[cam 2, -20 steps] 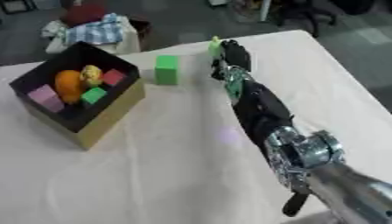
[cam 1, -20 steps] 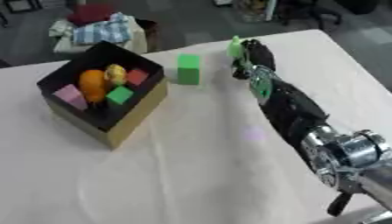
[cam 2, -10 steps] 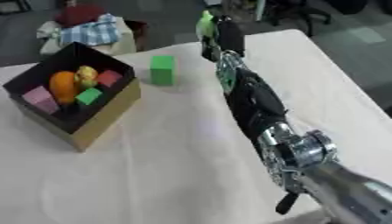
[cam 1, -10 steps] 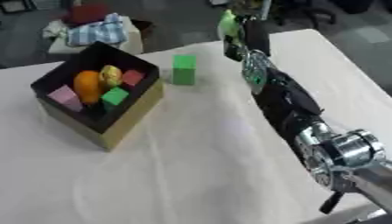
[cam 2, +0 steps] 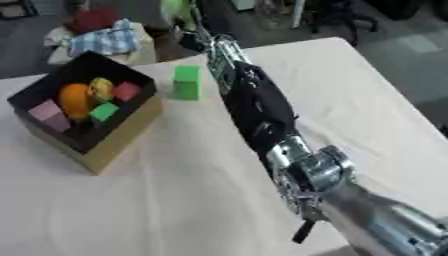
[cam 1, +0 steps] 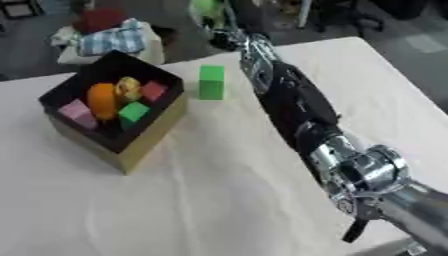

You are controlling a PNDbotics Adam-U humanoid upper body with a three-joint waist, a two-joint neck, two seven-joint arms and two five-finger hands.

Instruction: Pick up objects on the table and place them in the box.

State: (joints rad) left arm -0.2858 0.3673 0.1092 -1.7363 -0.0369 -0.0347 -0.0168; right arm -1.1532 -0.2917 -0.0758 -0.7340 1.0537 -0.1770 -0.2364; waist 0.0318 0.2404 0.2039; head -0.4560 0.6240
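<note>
Green and upright, a rectangular block [cam 1: 211, 82] stands on the cream-clothed table [cam 1: 219, 200], just beside the right side of the open black-lined cardboard box [cam 1: 117, 115] but not touching it. Inside the box lie an orange round object [cam 1: 101, 100], a yellowish rounded object [cam 1: 128, 88], a red cube [cam 1: 153, 90], a small green cube [cam 1: 133, 111] and a pink cube [cam 1: 75, 112]. The robot's right arm [cam 1: 297, 107] stretches from the lower right up across the table past the green block, its black forearm ending beyond the table's far edge. The right hand [cam 2: 185, 11] there is blurred; something bright green shows at it, and the fingers are closed round it, holding it up. The left hand shows in neither view.
</note>
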